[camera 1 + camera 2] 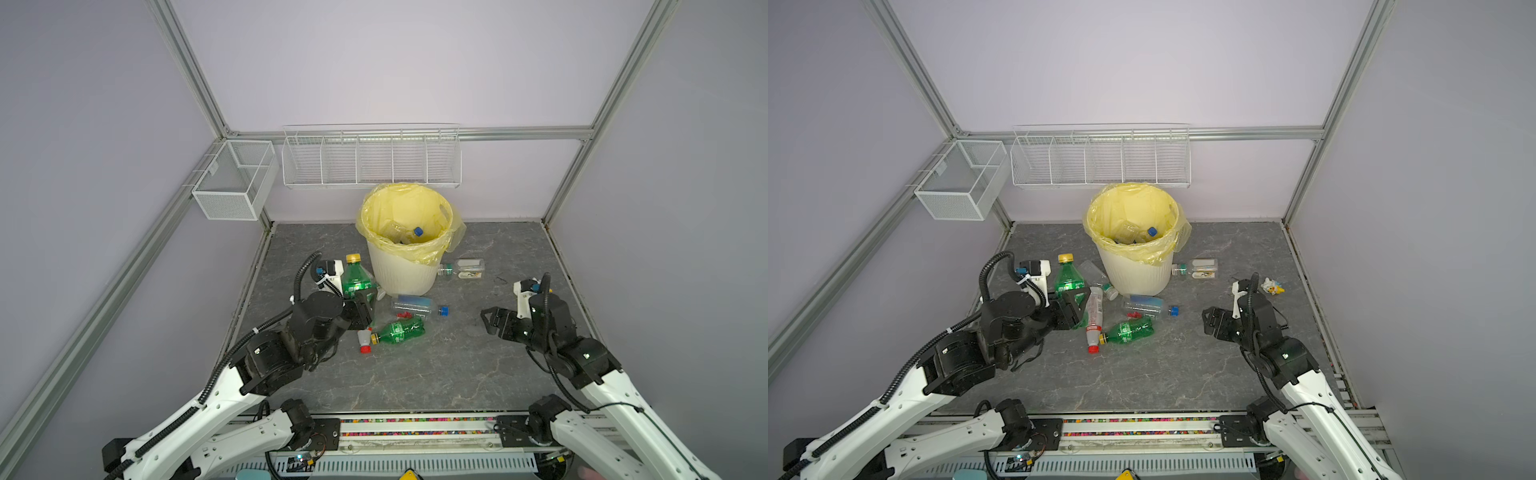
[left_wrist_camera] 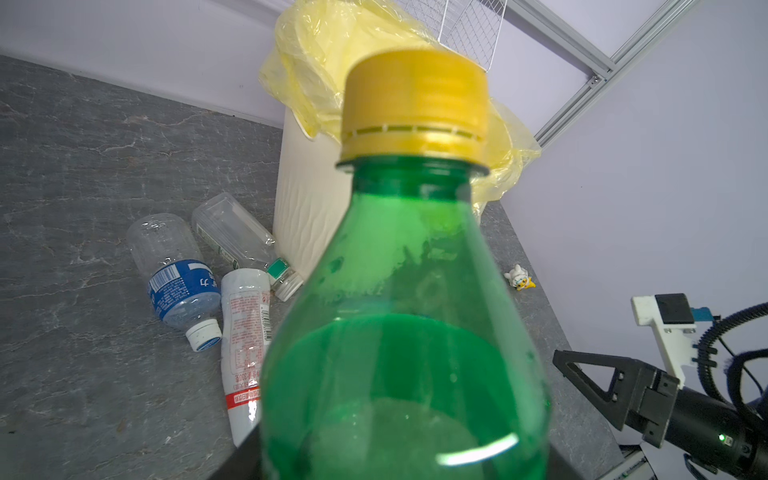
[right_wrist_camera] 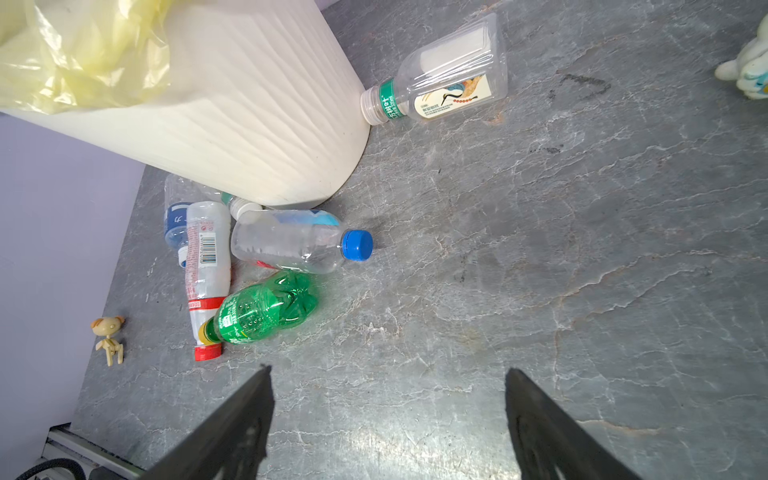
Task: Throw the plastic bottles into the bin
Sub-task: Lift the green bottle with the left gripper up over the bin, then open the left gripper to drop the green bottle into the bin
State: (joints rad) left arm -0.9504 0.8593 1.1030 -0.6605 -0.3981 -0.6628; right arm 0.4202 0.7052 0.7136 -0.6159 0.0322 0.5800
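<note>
The left jaws squeeze the low part of a green bottle with a yellow cap. It stands upright, just beside the bin, not in it yet. The right jaws are wide open and hold nothing, well apart from it. The grip is low and the bottle is tall, so it may tip or slip out. It may also bump the rim or catch the yellow bag and fall onto the surface by the other green bottle.
</note>
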